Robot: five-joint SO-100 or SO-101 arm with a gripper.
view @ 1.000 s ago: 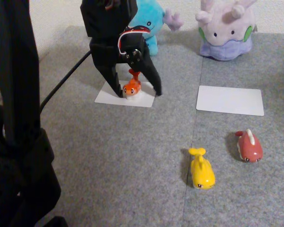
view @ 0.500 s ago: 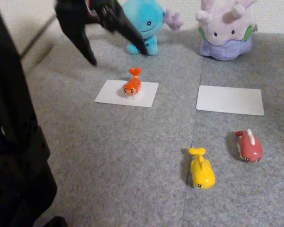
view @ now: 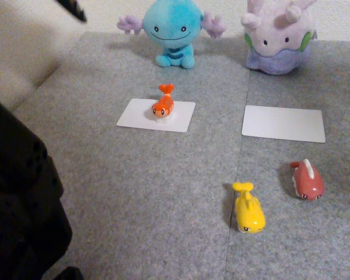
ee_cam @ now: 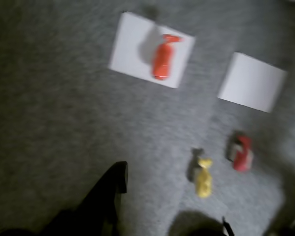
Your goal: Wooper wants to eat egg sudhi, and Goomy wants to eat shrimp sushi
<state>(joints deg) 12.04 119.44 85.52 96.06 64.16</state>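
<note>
Yellow egg sushi (view: 248, 212): nearest to me on the grey carpet (view: 134, 186), loose and well short of either card. I judge it a light, hard, glossy toy; I'd pinch across its narrow sides at mid-body.
Red sushi (view: 307, 179): just beside the yellow one, to its right in the fixed view, also loose.
Blank white card (view: 283, 123): bare, in front of Goomy (view: 278, 35).
Orange shrimp sushi (view: 163, 104): sits on the white card (view: 141, 114) before Wooper (view: 171, 30); small, probably slippery, its upright tail is a poor hold.
Gripper: I see one dark finger (ee_cam: 110, 189) low in the blurred wrist view, nothing in it; how wide the jaws stand I cannot tell.
</note>
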